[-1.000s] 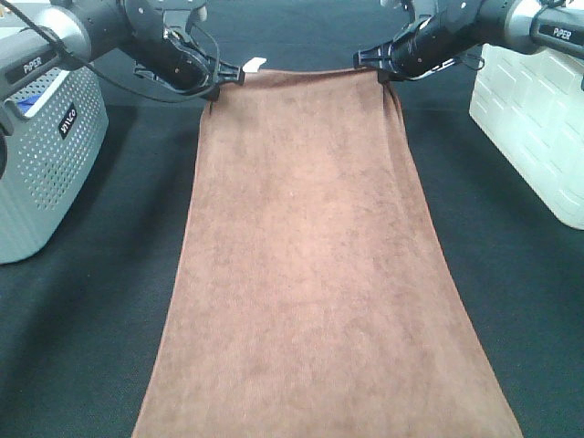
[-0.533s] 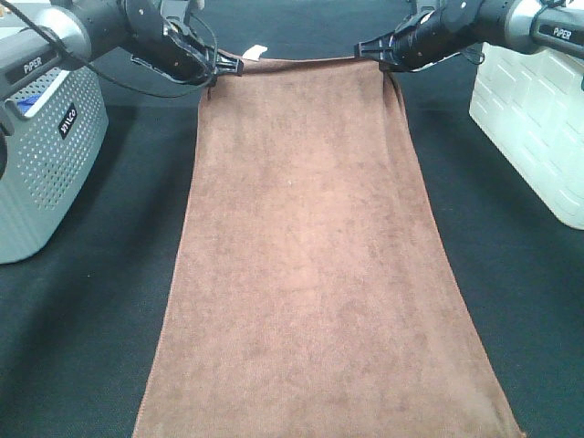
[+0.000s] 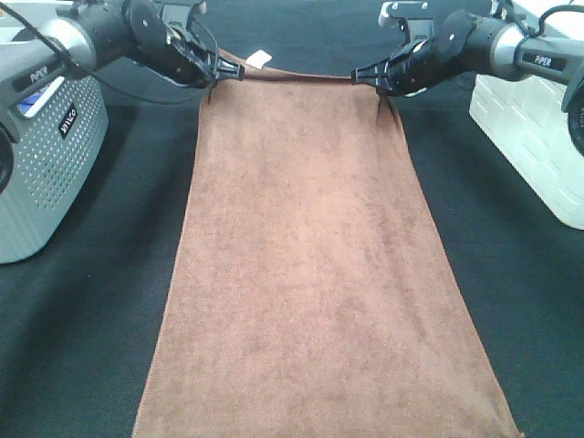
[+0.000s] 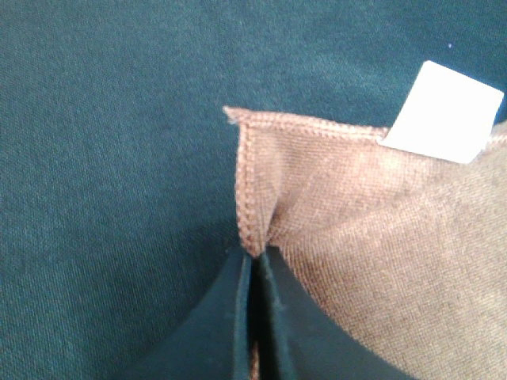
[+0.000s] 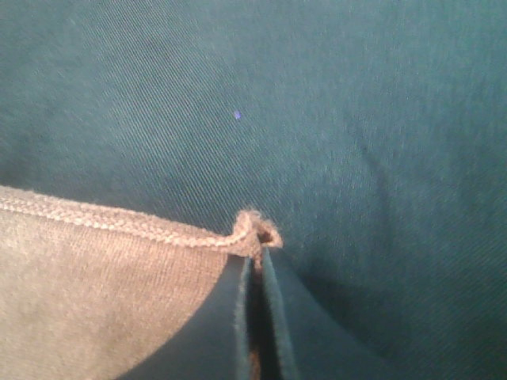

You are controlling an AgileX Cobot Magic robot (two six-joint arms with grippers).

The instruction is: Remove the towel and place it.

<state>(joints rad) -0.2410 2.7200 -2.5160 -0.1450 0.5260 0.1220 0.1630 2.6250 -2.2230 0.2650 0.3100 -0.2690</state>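
Observation:
The brown plush towel [image 3: 315,265] lies lengthwise down the middle of the dark table, its near end running out of the exterior view's bottom. My left gripper [image 3: 228,71] is shut on its far left corner, just beside the small white tag [image 3: 259,58]. In the left wrist view the stitched corner of the towel [image 4: 317,182] is pinched between the shut left gripper [image 4: 255,257], with the tag [image 4: 444,111] beside it. My right gripper [image 3: 370,78] is shut on the far right corner. The right wrist view shows the right gripper [image 5: 255,253] clamped on the towel's curled hem [image 5: 119,293].
A grey perforated box [image 3: 41,155] stands at the left edge and a white basket [image 3: 534,128] at the right edge. Dark cloth [image 3: 91,319] covers the table on both sides of the towel.
Both grippers have kept the far edge of the towel about where it was. The far edge sags a bit between the two held corners now.

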